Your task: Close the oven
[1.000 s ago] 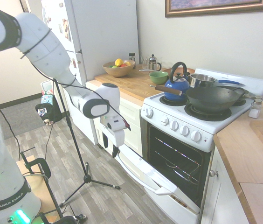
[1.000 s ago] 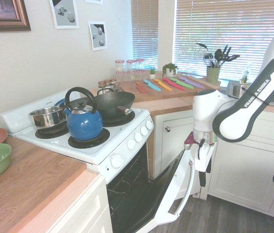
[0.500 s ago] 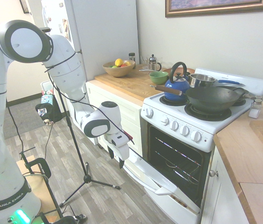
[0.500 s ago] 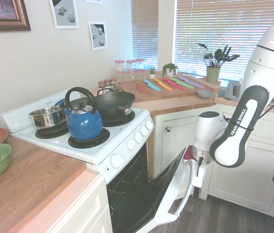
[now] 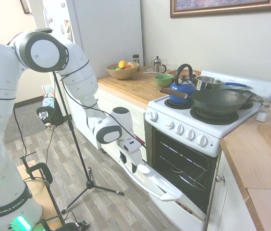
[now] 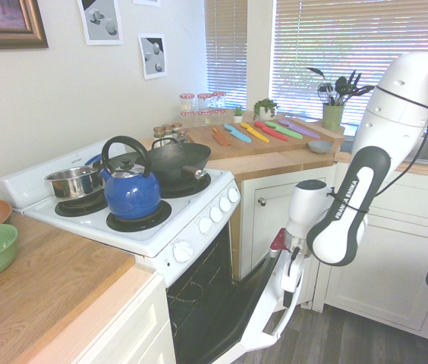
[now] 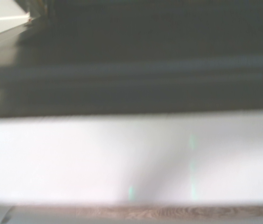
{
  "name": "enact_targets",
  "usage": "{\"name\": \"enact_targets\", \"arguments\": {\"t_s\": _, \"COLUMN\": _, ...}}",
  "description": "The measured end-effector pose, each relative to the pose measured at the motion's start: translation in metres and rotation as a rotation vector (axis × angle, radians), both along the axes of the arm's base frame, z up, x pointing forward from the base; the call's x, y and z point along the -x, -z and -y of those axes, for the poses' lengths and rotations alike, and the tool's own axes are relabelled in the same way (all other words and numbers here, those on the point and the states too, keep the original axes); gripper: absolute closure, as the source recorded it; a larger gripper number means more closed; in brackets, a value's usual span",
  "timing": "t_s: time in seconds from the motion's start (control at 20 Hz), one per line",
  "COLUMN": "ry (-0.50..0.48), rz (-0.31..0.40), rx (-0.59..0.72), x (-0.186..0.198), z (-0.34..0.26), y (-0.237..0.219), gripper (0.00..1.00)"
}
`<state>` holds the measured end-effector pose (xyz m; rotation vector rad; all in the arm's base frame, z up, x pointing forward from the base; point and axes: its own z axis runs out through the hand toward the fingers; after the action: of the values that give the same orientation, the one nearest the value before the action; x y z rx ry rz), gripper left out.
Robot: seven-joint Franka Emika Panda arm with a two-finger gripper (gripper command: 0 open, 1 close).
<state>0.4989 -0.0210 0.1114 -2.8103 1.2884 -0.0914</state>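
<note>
The white oven (image 5: pixel 188 131) stands with its door (image 5: pixel 166 184) hanging partly open, so the black interior and wire racks (image 5: pixel 183 161) show. My gripper (image 5: pixel 134 167) is low at the door's outer side, by the end of the bar handle (image 5: pixel 147 185). In the second exterior view the gripper (image 6: pixel 285 294) sits against the upper edge of the door (image 6: pixel 237 311) beside the handle (image 6: pixel 297 299). Contact is not clear. The wrist view is blurred: a broad white band, the door (image 7: pixel 131 158), under a dark area.
On the stovetop are a blue kettle (image 5: pixel 182 87), a dark wok (image 5: pixel 219 101) and a steel pot (image 5: pixel 207 83). White cabinets (image 6: pixel 396 258) stand close behind the arm. A fridge (image 5: pixel 106 33) and a counter with a fruit bowl (image 5: pixel 122 70) are left of the oven.
The arm has swung lower and toward the oven, carrying the gripper from beside the door to its edge near the handle. The door's angle looks the same.
</note>
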Motion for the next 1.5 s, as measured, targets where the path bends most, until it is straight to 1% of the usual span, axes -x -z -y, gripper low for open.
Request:
{"name": "enact_targets", "arguments": {"t_s": 0.25, "ry": 0.019, "rz": -0.011, "rx": 0.004, "x": -0.011, "z": 0.010, "y": 0.015, "gripper": 0.00}}
{"name": "enact_targets", "arguments": {"t_s": 0.4, "ry": 0.012, "rz": -0.014, "rx": 0.000, "x": -0.022, "z": 0.006, "y": 0.018, "gripper": 0.00}}
{"name": "enact_targets", "arguments": {"t_s": 0.65, "ry": -0.043, "rz": 0.036, "rx": 0.001, "x": -0.058, "z": -0.032, "y": -0.001, "gripper": 0.00}}
{"name": "enact_targets", "arguments": {"t_s": 0.8, "ry": -0.057, "rz": 0.057, "rx": 0.002, "x": -0.079, "z": -0.049, "y": -0.015, "gripper": 0.00}}
{"name": "enact_targets", "arguments": {"t_s": 1.05, "ry": -0.055, "rz": 0.084, "rx": 0.012, "x": -0.112, "z": -0.063, "y": -0.023, "gripper": 0.00}}
{"name": "enact_targets", "arguments": {"t_s": 1.3, "ry": -0.077, "rz": 0.130, "rx": 0.032, "x": -0.163, "z": -0.066, "y": -0.048, "gripper": 0.00}}
{"name": "enact_targets", "arguments": {"t_s": 1.5, "ry": -0.076, "rz": 0.176, "rx": 0.035, "x": -0.192, "z": -0.065, "y": -0.065, "gripper": 0.00}}
